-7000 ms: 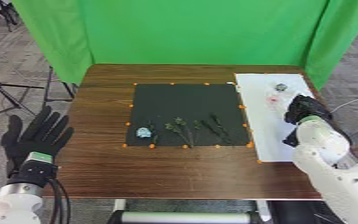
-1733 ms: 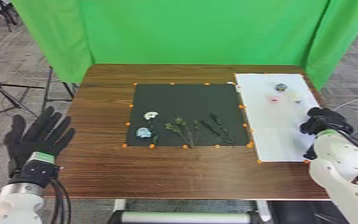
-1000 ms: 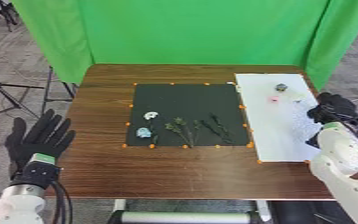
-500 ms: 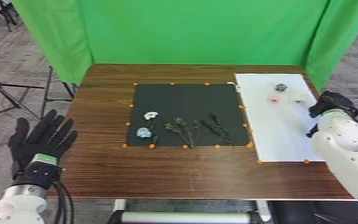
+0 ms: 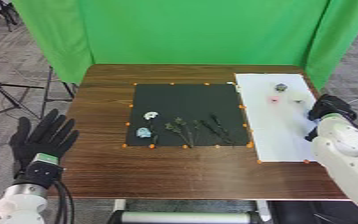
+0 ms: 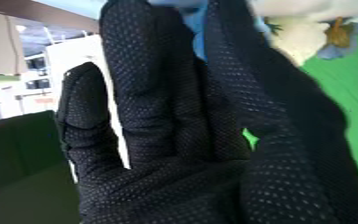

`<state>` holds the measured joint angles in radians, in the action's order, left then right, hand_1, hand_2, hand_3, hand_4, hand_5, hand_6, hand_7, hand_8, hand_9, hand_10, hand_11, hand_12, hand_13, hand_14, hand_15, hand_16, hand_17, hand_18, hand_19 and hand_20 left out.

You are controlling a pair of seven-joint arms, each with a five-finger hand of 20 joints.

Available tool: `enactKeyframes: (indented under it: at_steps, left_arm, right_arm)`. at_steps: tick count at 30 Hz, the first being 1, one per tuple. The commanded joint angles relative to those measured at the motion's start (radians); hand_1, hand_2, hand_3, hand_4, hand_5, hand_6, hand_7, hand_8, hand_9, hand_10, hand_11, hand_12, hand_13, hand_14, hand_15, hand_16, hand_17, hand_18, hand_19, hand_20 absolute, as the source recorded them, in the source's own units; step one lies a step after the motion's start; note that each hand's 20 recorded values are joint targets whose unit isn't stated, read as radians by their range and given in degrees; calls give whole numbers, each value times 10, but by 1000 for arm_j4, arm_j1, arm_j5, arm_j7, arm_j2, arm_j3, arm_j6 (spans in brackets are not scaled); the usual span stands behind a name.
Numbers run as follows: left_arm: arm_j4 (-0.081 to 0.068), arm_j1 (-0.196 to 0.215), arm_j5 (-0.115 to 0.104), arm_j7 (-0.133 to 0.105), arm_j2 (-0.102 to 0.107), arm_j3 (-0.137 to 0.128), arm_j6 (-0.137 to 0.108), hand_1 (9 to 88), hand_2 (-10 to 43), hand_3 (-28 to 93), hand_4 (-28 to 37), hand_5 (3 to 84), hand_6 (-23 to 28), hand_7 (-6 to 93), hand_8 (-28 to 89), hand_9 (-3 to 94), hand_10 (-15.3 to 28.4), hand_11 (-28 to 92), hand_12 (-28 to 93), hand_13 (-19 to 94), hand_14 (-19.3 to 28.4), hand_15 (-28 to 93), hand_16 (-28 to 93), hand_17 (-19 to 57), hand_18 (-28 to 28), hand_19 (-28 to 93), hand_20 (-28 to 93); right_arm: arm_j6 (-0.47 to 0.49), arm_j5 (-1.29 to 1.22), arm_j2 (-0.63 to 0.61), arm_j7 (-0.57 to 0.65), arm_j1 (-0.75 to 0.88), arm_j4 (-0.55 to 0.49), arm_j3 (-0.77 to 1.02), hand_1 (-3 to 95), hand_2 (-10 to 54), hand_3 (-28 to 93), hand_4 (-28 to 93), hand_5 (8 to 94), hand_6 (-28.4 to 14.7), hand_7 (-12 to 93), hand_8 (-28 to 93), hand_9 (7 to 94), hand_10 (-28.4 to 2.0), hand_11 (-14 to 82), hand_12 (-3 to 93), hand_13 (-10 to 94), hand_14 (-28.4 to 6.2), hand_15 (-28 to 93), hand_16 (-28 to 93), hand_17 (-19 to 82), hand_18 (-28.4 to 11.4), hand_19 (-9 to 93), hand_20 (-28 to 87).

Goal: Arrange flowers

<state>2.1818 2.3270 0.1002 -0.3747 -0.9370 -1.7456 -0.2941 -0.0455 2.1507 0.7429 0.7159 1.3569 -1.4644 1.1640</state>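
Right hand (image 5: 334,106) at white sheet's (image 5: 280,137) outer edge, fingers straight, pink bloom (image 5: 274,99) and grey-blue bloom (image 5: 281,87) there presumably spares within reach; white flower (image 5: 151,115), pale-blue flower (image 5: 143,132) beside sprigs (image 5: 181,121) on black mat (image 5: 180,97), likely the composition.

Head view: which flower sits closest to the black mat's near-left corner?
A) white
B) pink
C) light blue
C: the light blue flower lies nearest that corner of the black mat, with the white flower farther back on the mat and the pink flower over on the white sheet.
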Motion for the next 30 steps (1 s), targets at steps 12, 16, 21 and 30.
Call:
enactKeyframes:
  at_steps: [12, 16, 21, 30]
  left_arm:
    - [8, 46, 6, 8, -15, -40, 25, 262, 127, 688, -283, 356, 65, 148, -103, 298, 134, 219, 105, 198, 138, 353, -79, -61, 121, 278, 89]
    - [-3, 24, 10, 26, -11, -38, 32, 262, 127, 687, -283, 355, 64, 147, -102, 297, 134, 216, 105, 198, 138, 352, -79, -61, 120, 278, 89]
    - [-8, 11, 6, 25, -8, -26, 28, 258, 128, 684, -283, 352, 65, 143, -101, 294, 134, 214, 106, 192, 136, 344, -78, -60, 120, 276, 88]
    - [-24, -45, 24, 61, -1, 6, 38, 258, 128, 684, -283, 351, 64, 144, -99, 291, 135, 209, 108, 188, 137, 342, -75, -60, 119, 274, 89]
  right_arm:
    - [-182, 153, 75, -93, 132, -235, 31, 676, 13, 491, -283, 736, 26, 246, 10, 824, -70, 81, 273, 730, -66, 474, 304, 352, -181, 814, 429]
    - [-192, 213, 129, -143, 32, -300, -85, 650, 8, 536, -283, 740, 22, 245, 3, 825, -74, 88, 262, 734, -68, 475, 301, 359, -190, 822, 423]
    - [-166, 239, 241, -245, -83, -319, -229, 626, 3, 576, -283, 741, 19, 240, 2, 822, -78, 94, 252, 735, -71, 477, 298, 363, -197, 830, 415]
    - [-92, 228, 331, -318, -214, -282, -422, 616, 2, 592, -283, 738, 16, 237, -1, 815, -78, 93, 246, 733, -73, 479, 295, 362, -199, 834, 408]
